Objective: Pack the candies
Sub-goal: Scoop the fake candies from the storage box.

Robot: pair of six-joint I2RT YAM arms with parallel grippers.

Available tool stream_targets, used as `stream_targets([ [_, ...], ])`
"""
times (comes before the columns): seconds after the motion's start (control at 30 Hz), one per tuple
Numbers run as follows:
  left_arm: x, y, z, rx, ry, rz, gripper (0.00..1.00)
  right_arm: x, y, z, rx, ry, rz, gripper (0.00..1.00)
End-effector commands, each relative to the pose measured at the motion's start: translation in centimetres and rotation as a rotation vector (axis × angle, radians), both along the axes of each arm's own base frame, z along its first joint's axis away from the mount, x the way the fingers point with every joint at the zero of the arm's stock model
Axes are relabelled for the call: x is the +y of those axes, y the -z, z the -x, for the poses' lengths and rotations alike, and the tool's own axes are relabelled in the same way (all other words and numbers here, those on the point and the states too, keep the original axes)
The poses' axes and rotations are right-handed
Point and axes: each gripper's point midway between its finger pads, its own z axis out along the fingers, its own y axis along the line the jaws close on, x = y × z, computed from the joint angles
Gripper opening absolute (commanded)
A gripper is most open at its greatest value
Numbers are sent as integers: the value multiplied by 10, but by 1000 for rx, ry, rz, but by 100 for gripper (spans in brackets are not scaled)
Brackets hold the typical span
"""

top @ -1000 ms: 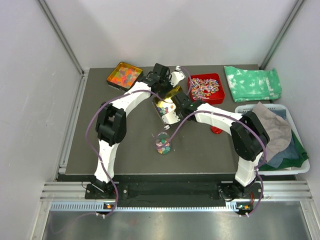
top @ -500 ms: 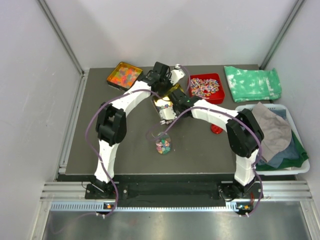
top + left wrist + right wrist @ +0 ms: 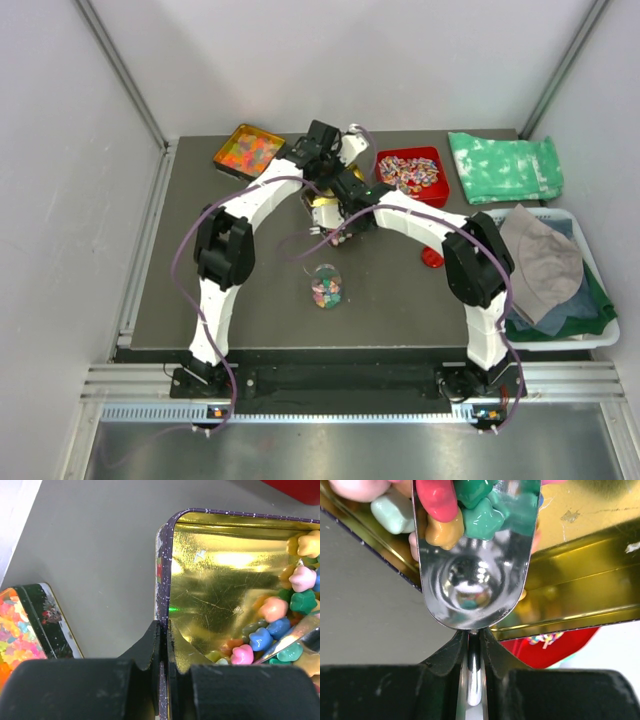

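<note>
Red plastic tray (image 3: 433,199) w/ striped wrapped sweets (image 3: 405,172) is set back centre-right. Dark rectangular tin (image 3: 219,157) of orange-yellow gummy sweets (image 3: 248,150) is placed back left. Green-white cloth (image 3: 505,167) is laid back right. White slatted basket (image 3: 560,343) is filled w/ grey cloth (image 3: 545,265) & dark green cloth (image 3: 592,300). Small red disc (image 3: 432,259) is seen nr. the basket.

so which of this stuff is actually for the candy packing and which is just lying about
For the job:
candies, gold tin, metal scoop, clear jar

Lying about:
tin of gummies, red tray of wrapped sweets, green cloth, basket of cloths
</note>
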Motion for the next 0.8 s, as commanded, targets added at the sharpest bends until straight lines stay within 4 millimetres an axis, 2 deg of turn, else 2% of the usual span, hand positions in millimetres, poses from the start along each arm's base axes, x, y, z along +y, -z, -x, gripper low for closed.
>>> stream_targets([
  [0.0,-22,-54,-14,-111,-20,135,0,13,9,11,62,67,-67,0],
  [0.43,-17,-42,-14,-94,-50,121,0,19,4,5,13,219,-177,0],
  [0.77,-17,-40,-13,-85,-58,123,0,33,-3,-1,0,286,-280,0],
])
